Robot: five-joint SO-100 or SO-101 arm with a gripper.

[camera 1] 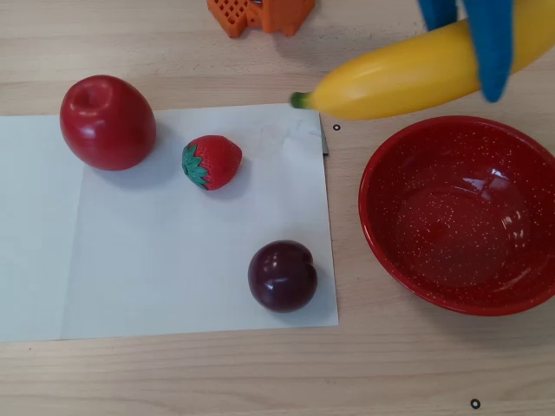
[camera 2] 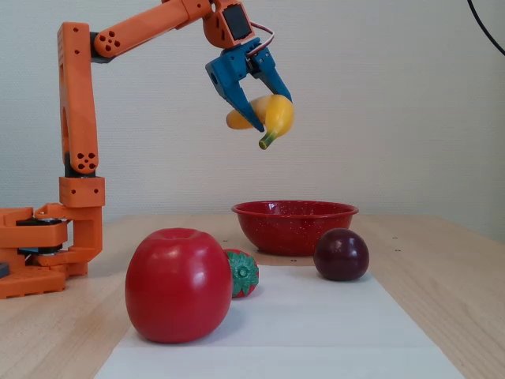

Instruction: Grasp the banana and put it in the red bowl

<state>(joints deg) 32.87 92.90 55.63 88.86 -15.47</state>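
The yellow banana (camera 1: 408, 80) (camera 2: 277, 115) hangs high in the air, held by my blue gripper (camera 2: 271, 113) (camera 1: 486, 69), which is shut on it. In the overhead view its green stem tip points left, near the paper's top right corner, and its body is just beyond the far rim of the red bowl (camera 1: 381, 251). The fixed view shows the banana well above the bowl (camera 2: 260, 225), stem tip pointing down. The bowl holds nothing.
A white paper sheet (camera 1: 139, 277) carries a red apple (camera 1: 106, 121) (camera 2: 177, 285), a strawberry (camera 1: 211, 162) (camera 2: 242, 273) and a dark plum (camera 1: 282, 276) (camera 2: 341, 254). The orange arm base (camera 2: 47, 253) stands at the left of the fixed view.
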